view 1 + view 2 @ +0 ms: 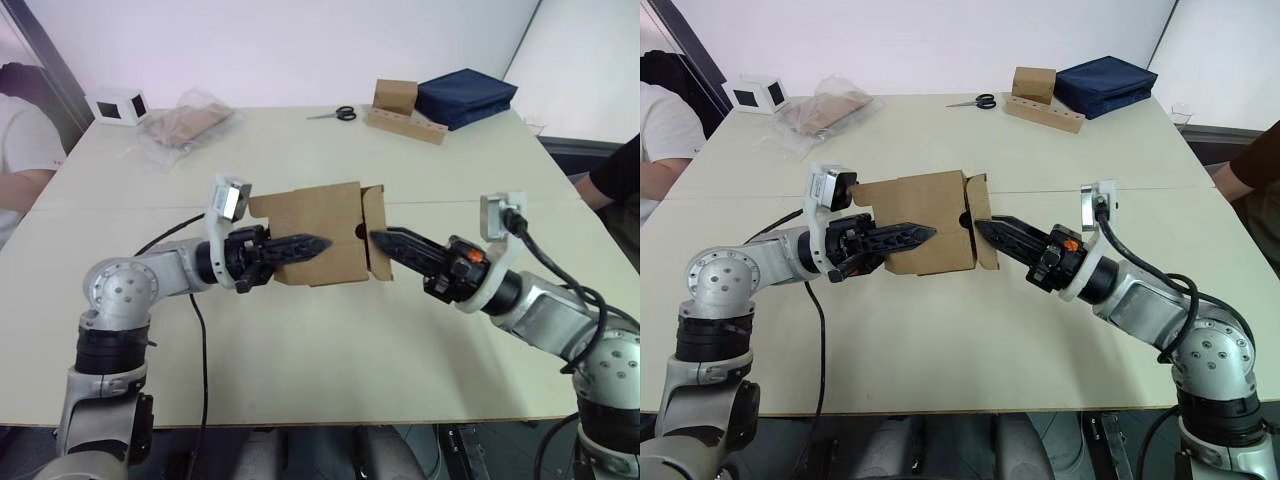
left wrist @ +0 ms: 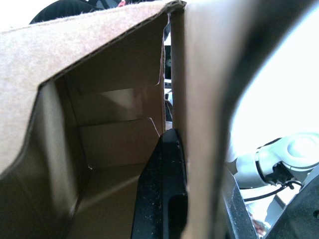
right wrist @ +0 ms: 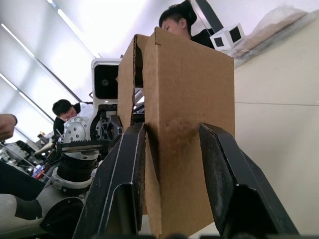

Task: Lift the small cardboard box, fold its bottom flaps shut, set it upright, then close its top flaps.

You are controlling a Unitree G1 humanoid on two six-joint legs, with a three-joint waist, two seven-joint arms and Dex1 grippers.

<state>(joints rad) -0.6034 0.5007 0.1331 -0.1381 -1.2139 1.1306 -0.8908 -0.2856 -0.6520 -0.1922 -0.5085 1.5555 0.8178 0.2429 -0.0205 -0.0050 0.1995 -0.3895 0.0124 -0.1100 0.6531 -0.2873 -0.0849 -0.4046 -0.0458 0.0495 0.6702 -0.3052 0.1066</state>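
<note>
The small cardboard box (image 1: pixel 315 232) is held off the surface (image 1: pixel 330 350) between both arms. Left end effector (image 1: pixel 305 245) pinches one wall, a finger inside. Right end effector (image 1: pixel 985 226) straddles the end flap (image 1: pixel 376 232), jaws apart, no clear clamp. Risk: thin wall buckles or box pivots on the single pinch if right pushes hard.

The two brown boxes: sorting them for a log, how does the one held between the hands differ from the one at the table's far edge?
The small cardboard box is held in the air with flaps open; the far brown box rests shut on a long wooden block with holes. The held one shows larger. Both are plain brown cardboard.
</note>
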